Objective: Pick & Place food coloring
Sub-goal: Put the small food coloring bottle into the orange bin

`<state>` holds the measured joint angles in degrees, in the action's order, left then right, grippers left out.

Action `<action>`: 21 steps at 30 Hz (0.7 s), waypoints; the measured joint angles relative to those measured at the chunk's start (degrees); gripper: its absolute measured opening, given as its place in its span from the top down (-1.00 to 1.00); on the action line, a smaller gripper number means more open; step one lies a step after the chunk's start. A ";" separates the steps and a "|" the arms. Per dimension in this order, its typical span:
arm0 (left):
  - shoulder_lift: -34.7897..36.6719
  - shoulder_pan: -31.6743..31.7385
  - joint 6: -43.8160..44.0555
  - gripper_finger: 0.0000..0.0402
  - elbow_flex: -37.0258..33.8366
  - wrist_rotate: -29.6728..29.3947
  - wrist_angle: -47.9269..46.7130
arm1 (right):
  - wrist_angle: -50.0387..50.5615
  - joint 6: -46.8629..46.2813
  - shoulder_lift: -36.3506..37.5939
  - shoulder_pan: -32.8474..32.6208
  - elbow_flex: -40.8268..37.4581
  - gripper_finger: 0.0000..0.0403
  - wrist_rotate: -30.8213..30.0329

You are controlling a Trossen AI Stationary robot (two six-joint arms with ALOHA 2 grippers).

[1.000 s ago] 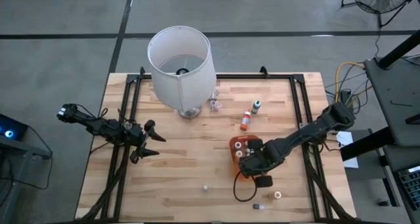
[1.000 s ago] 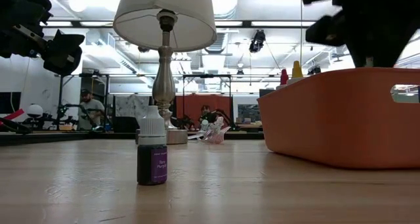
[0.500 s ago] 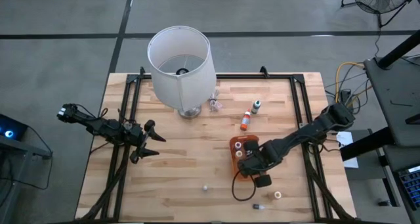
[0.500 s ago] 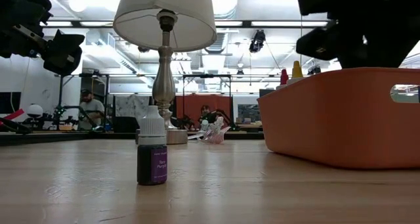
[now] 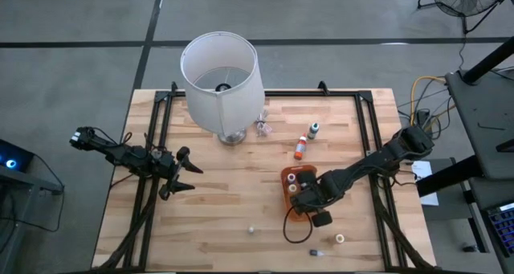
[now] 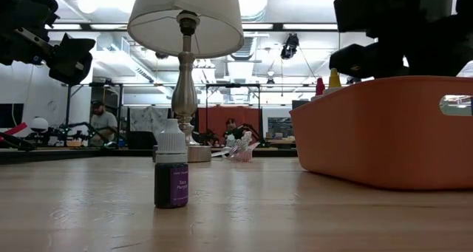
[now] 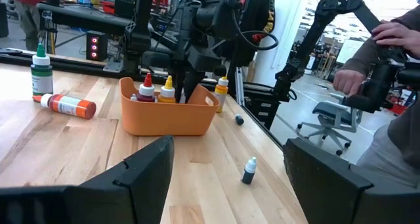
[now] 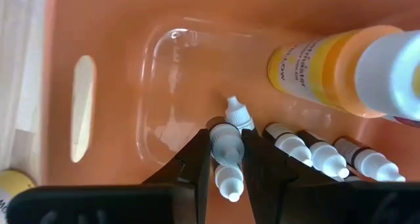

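Note:
The orange tray [image 5: 289, 177] sits on the table's right half; its wall also shows in the low view [image 6: 384, 134]. My right gripper [image 5: 303, 195] reaches down into it and is shut on a tiny white-capped food coloring bottle [image 8: 227, 147]. Several more tiny white-capped bottles [image 8: 321, 155] lie on the tray floor beside a larger yellow bottle [image 8: 328, 66]. A purple bottle [image 6: 171, 174] stands alone on the table near the near edge [image 7: 249, 170]. My left gripper [image 5: 183, 171] hangs open over the table's left side, touching nothing. My right gripper pinches one tiny food coloring bottle between its two fingers [image 8: 200, 159], close to the white cap [image 8: 227, 145]. The fingers come from above, pointing down into the tray. Whether the bottle rests on the tray floor, I cannot tell.
A tall lamp with a white shade [image 5: 221, 73] stands near the far edge. A green-capped bottle [image 5: 313, 130] stands and an orange one [image 5: 299, 149] lies far of the tray. Small items [image 5: 340, 239] lie near the near edge. A person [image 7: 394, 86] sits beyond the table.
My right gripper has sunk lower over the orange tray and shifted slightly toward the table's far-left. The left arm and the loose bottles have stayed put.

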<state>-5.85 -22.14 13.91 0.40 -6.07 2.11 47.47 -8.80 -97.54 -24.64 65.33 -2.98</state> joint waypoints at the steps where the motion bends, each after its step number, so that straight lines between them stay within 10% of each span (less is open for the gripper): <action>1: 0.01 -0.01 0.00 -0.29 0.02 0.00 0.00 | -0.14 -0.02 -0.02 0.04 -0.16 0.66 0.02; 21: 0.00 0.01 0.00 -0.29 0.00 0.00 0.00 | -3.52 0.44 -0.13 0.62 -3.00 0.60 0.02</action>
<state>-5.85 -22.13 13.91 0.40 -6.07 2.11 43.94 -8.36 -97.67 -24.02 62.33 -2.96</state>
